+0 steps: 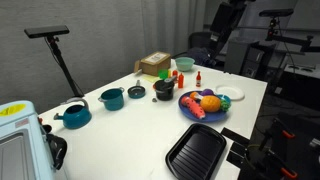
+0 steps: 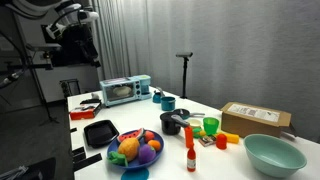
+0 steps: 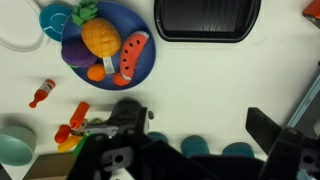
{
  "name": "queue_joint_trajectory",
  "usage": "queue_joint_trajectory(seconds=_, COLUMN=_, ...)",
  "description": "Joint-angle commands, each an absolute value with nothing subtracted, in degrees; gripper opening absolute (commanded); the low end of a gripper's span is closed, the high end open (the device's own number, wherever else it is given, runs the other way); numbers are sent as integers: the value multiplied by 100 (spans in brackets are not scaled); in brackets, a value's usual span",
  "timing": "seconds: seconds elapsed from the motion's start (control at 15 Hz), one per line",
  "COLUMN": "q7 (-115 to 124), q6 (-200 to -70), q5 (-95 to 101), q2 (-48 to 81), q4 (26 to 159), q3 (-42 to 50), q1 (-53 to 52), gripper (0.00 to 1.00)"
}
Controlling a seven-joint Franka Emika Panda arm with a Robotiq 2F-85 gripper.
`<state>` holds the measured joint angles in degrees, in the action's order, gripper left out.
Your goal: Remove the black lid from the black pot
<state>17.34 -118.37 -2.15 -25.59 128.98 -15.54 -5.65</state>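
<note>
The black pot (image 1: 163, 93) stands on the white table between the blue plate and the teal pots. It also shows in the other exterior view (image 2: 173, 126). The black lid (image 1: 163, 86) seems to lie on top of it, though it is too small and dark to be sure. In the wrist view the black pot (image 3: 130, 110) lies at the lower left, partly hidden behind the gripper body. My gripper (image 3: 197, 140) is open and empty. It hangs high above the table, far from the pot, as both exterior views show (image 1: 226, 22) (image 2: 78, 22).
A blue plate of toy food (image 1: 190, 112) sits beside the pot. A black ridged grill pan (image 1: 197, 152) lies at the table's front edge. Teal pots (image 1: 75, 116) (image 1: 112, 98), a toaster oven (image 2: 124, 90), a cardboard box (image 2: 255, 119), a teal bowl (image 2: 274, 153) and a small red bottle (image 2: 190, 159) stand around.
</note>
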Motion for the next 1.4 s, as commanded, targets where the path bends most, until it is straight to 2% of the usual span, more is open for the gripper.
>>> queue_joint_trajectory(seconds=0.0, q7=1765, q6=-11827, q5=-176, q2=-2543, q4=12887, q3=-1496, q1=-642, gripper=100)
queue_joint_trajectory(seconds=0.87, q7=1765, q6=-11827, q5=-176, q2=-2543, q4=12887, q3=-1496, q1=-642, gripper=100)
queue_joint_trajectory(seconds=1.33, q7=2660, q6=-11680, q5=461, q2=-1716, q4=12350, q3=-1403, q1=-91, gripper=100)
